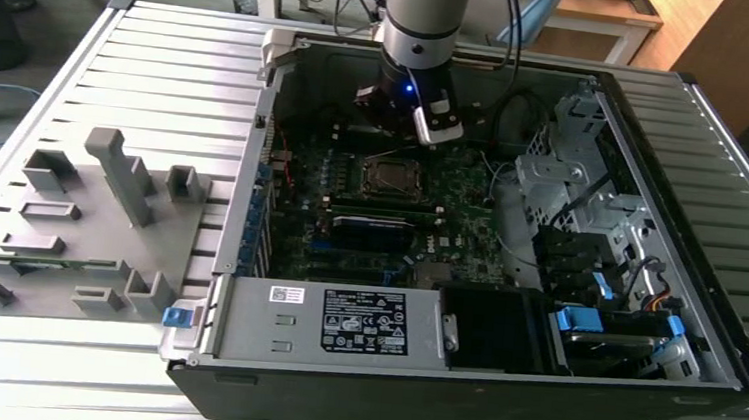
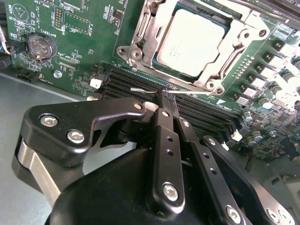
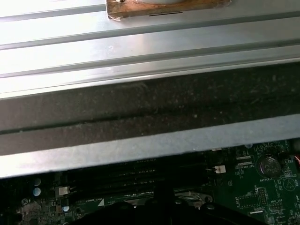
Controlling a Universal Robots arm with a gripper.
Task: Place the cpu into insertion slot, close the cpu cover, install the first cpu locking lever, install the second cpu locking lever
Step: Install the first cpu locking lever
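Inside the open computer case (image 1: 293,63), the clenched end effector (image 2: 165,96) grips a thin lever (image 2: 187,93), partly hiding the memory slots (image 2: 206,112).

A ribbed grey metal table (image 1: 158,63) carries an open black computer case (image 1: 467,398) across its middle and toward the exterior view's right edge, and beside it, near the table's edge at the exterior view's left, a grey fixture tray (image 1: 78,247) with upright blocks.
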